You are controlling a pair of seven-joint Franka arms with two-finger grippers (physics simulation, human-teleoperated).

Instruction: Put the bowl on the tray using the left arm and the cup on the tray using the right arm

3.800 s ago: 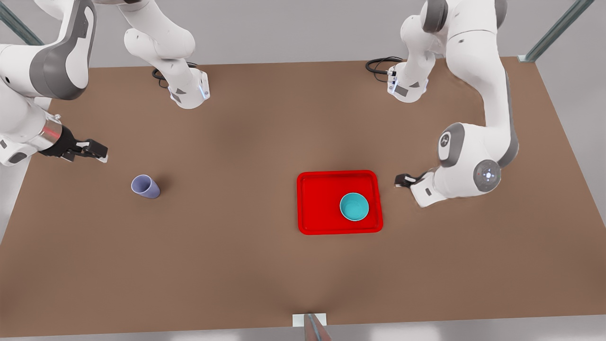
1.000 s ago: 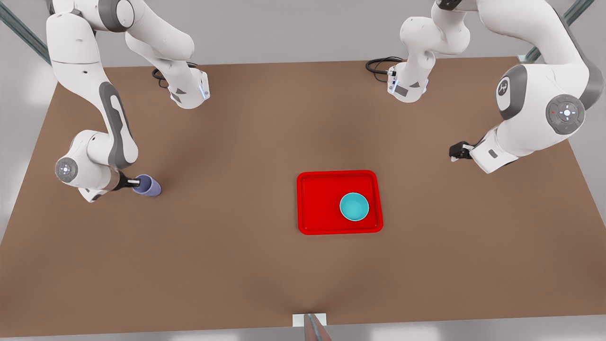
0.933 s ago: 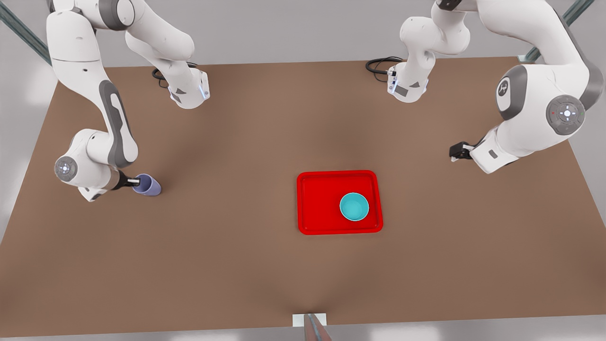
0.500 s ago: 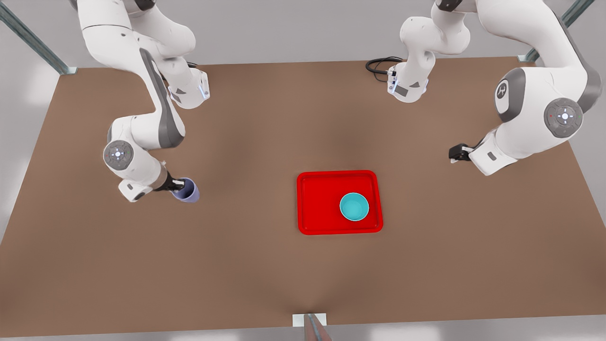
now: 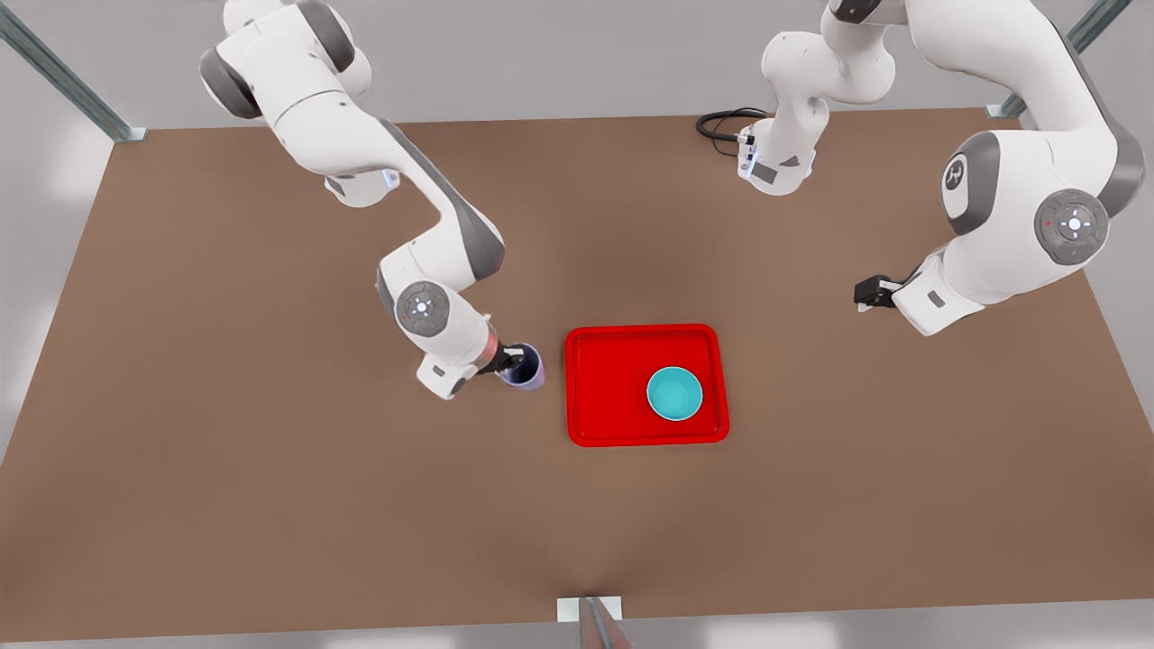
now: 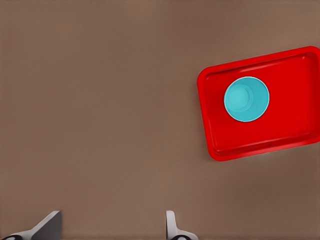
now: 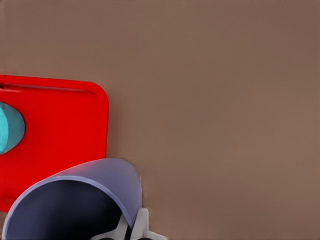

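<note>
In the right wrist view the cup (image 7: 75, 200) is cut off by the picture's edge, so its base and most of its wall cannot be seen, and its dark inside hides whatever lies beneath it. The right gripper (image 7: 131, 230) shows there as little more than two pale fingertips, one on each side of the cup's wall; the rest is out of frame. The bowl (image 7: 9, 127) and much of the tray (image 7: 60, 125) are also cut by that edge. In the left wrist view the left gripper (image 6: 110, 227) shows just two fingertips, and one corner of the tray (image 6: 300, 125) runs off the picture. In the front view both arms' upper links leave the frame.
</note>
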